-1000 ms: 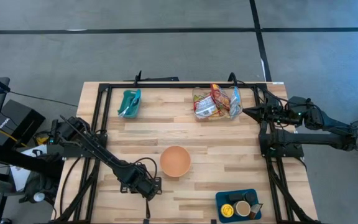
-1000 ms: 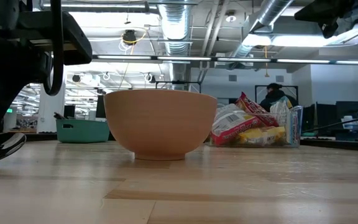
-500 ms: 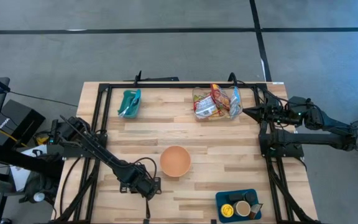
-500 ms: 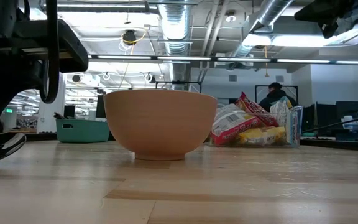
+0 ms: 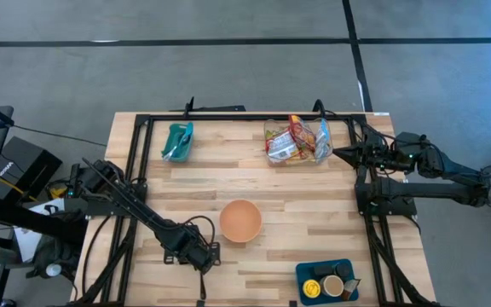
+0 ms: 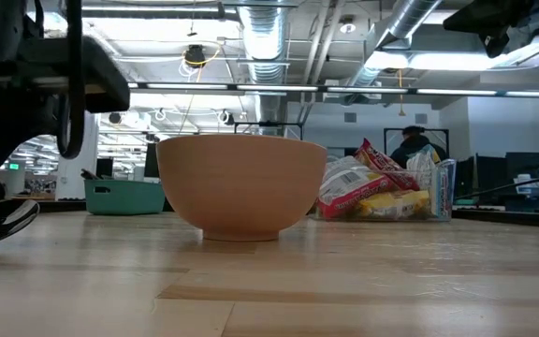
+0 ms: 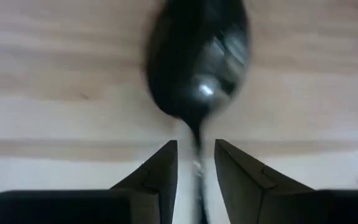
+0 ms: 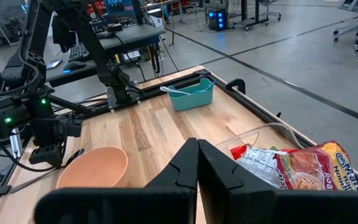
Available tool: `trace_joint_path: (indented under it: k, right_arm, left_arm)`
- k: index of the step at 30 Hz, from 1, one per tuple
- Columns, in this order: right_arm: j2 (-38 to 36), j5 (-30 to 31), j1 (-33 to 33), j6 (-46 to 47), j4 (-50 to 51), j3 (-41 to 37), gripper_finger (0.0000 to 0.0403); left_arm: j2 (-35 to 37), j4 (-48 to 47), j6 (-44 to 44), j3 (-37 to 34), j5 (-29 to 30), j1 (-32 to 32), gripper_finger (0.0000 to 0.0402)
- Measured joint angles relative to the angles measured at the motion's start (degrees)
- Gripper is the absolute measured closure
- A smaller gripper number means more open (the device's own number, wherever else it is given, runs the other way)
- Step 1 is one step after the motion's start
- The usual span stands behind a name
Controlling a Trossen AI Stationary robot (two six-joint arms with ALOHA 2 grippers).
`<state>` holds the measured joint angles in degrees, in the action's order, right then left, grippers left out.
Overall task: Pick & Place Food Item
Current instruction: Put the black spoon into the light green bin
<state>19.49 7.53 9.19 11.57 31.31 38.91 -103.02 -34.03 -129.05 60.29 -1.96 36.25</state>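
A dark metal spoon (image 7: 197, 62) lies on the wooden table (image 5: 314, 196), its bowl filling the upper centre of the left wrist view and its thin handle running down between the two fingers of the left gripper (image 7: 196, 163). The jaws stand narrowly apart, one finger on each side of the handle, with slim gaps visible, so a firm pinch cannot be confirmed. In the high view this left gripper (image 5: 201, 256) sits low at the lower left of centre, just left of the tan bowl (image 5: 240, 220), which stands at the middle of the table. In the low view the bowl (image 6: 241, 185) fills the centre, with the spoon's bowl (image 6: 3, 225) at the far left edge.

Packets of food (image 5: 295, 140) lie in a clear tray at the upper centre-right of the table. A teal bin (image 5: 177, 141) sits at the upper left, and a blue tray (image 5: 326, 280) of small containers at the lower right.

The right gripper (image 5: 339, 154) waits just right of the food packets, its fingers (image 8: 191, 165) pressed together.
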Motion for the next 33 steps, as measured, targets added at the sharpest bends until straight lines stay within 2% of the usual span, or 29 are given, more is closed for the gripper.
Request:
trace_joint_path:
  k: [10, 19, 27, 33]
  right_arm:
    - [0.0, 0.0, 0.01, -0.17, 0.0, -0.01, 0.0403]
    - [0.0, 0.01, 0.0, -0.54, -0.01, -0.01, 0.0403]
    - [0.0, 0.01, 0.0, -1.49, 0.0, -0.01, 0.0403]
    - [0.0, 0.0, 0.0, -1.49, -0.02, -0.02, 0.0403]
  left_arm:
    - [0.32, 8.87, -2.91, 0.08, -0.04, 0.0, 0.0331]
    - [0.38, 5.19, -3.41, 5.64, 0.26, 0.0, 0.0398]
    - [0.2, 2.71, -4.9, 7.56, 1.77, 0.0, 0.0401]
    - [-3.42, 1.99, -5.36, 7.63, 1.69, 0.0, 0.0401]
